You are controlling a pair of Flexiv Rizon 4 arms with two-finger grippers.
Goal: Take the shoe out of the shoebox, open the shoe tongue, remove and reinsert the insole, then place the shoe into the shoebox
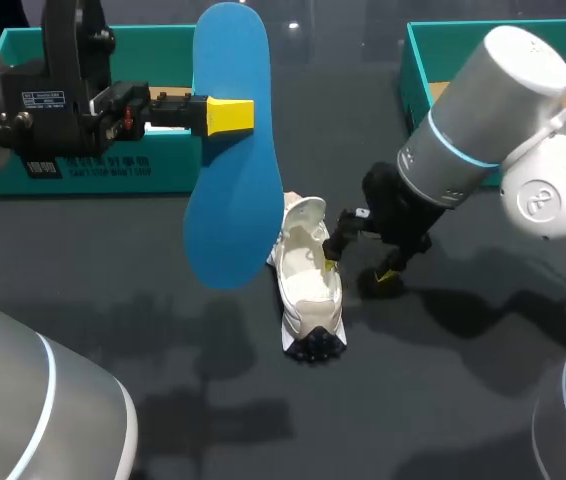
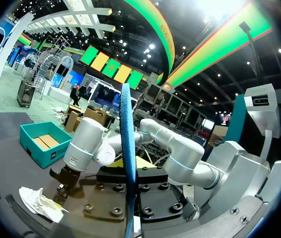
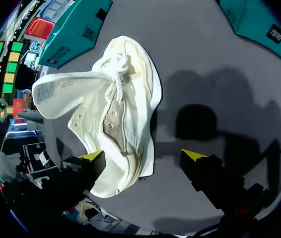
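Observation:
The blue insole (image 1: pixel 228 160) hangs upright over the table, with my left gripper (image 1: pixel 225 116) shut on its upper half; the left wrist view shows the insole (image 2: pixel 127 163) edge-on between the fingers. The white shoe (image 1: pixel 309 285) lies on the dark table, its tongue (image 3: pixel 56 89) pulled out and its inside bare. My right gripper (image 1: pixel 358 268) is low at the shoe's right side, open and holding nothing. In the right wrist view the shoe (image 3: pixel 118 109) lies ahead of the gripper (image 3: pixel 143 155), its near end beside one finger.
A teal shoebox (image 1: pixel 83 165) stands at the back left behind my left arm. A second teal box (image 1: pixel 415 60) sits at the back right. Dark bare table (image 1: pixel 263 420) stretches in front of the shoe.

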